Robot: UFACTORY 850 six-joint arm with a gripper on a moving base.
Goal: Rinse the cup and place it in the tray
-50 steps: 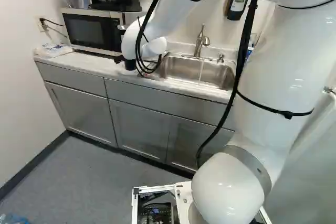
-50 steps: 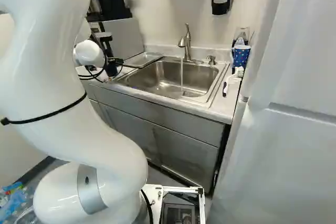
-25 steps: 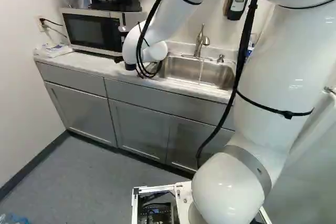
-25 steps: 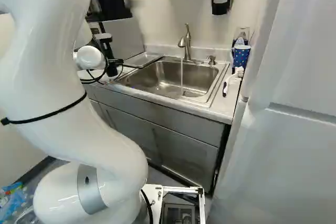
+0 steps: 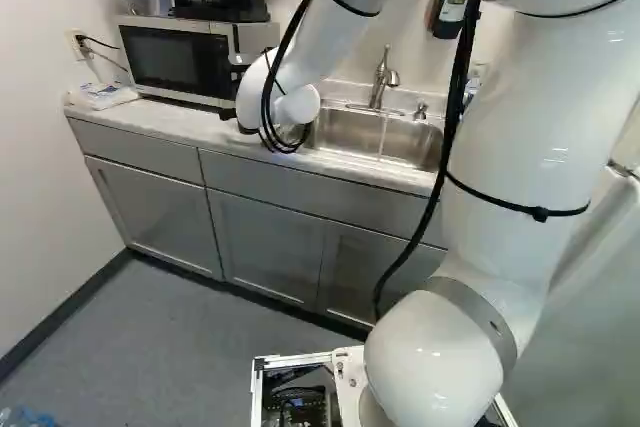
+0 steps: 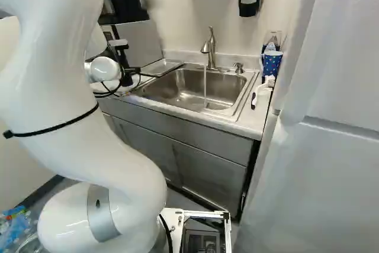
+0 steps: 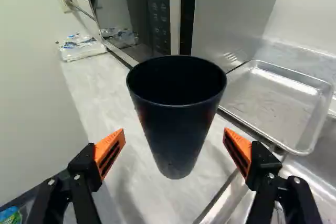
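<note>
- The dark cup (image 7: 176, 114) is standing upright on the counter (image 7: 94, 90), just beside the sink (image 6: 189, 90), on the sink's microwave side; its mouth is facing up.
- The black gripper (image 6: 128, 77) is hanging low by the sink's microwave side, its two fingers spreading wide — one on the sink side of the cup, the other on the side away from the sink. Bare gaps are showing between the cup and both orange pads (image 7: 109, 150), so nothing is being gripped.
- The white arm (image 6: 41, 99) is reaching towards that same side of the sink.
- The metal tray (image 7: 275, 98) is lying flat next to the sink, on the cup's side of it.
- The faucet (image 6: 211, 48) is rising at the back of the sink, and a thin stream of water (image 6: 205, 84) is running down into the basin.
- A small pump (image 6: 238, 68) is standing at the sink's back edge, beside the faucet.
- On the sink's other side — away from the microwave (image 5: 175, 59) — a brush (image 6: 260, 90) is lying near the rim, and a blue dotted mug (image 6: 272, 62) is standing farther back.
- Well apart from the sink, past the microwave's front, a plastic packet (image 7: 81, 46) is lying against the wall.
</note>
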